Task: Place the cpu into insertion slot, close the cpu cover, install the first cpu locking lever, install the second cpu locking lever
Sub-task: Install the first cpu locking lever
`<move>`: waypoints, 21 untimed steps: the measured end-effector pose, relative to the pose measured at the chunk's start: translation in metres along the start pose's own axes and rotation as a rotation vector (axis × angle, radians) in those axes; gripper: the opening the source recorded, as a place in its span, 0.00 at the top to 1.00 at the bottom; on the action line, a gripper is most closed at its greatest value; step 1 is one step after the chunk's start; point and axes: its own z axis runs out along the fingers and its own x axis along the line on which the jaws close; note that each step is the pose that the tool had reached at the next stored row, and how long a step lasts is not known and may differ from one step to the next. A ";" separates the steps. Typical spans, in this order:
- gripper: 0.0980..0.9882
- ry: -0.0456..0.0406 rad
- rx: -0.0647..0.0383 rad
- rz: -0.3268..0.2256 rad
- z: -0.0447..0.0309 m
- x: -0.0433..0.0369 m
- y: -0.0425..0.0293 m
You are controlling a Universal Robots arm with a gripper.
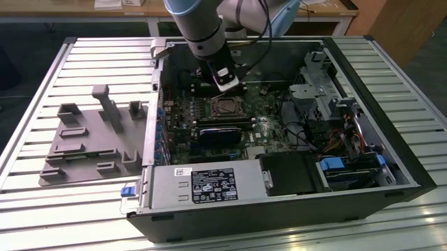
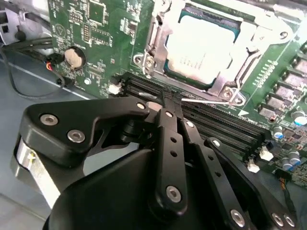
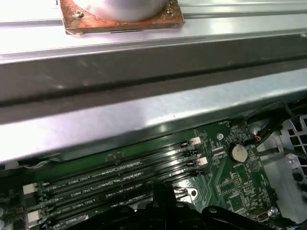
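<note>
In the second wrist view the cpu (image 2: 201,48), pale silver on top, lies in the insertion slot (image 2: 218,84) on the green board. The silver cpu cover (image 2: 156,52) lies flat around it. A thin silver locking lever (image 2: 206,101) runs along the slot's edge, from a corner screw toward my fingertips. My black gripper (image 2: 165,104) is shut, its tips together just beside the slot, over the memory slots. The tips do not pinch the lever's end. In the exterior view the gripper (image 1: 225,88) hangs inside the open case just above the slot (image 1: 213,107).
Long black memory slots (image 2: 216,124) lie between gripper and socket. A coin battery (image 2: 73,57) and cables sit nearby. A grey power supply (image 1: 202,185) fills the case's near side. Drive cages (image 1: 328,94) stand at the exterior view's right, and a grey fixture plate (image 1: 91,141) lies at its left.
</note>
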 end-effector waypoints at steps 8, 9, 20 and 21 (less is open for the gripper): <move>1.00 -0.0243 0.023 0.081 0.0028 0.0021 0.0006; 1.00 -0.0260 0.024 0.087 0.0033 0.0025 0.0011; 1.00 -0.0377 0.035 0.125 0.0081 0.0069 0.0071; 1.00 -0.0383 0.035 0.126 0.0084 0.0070 0.0073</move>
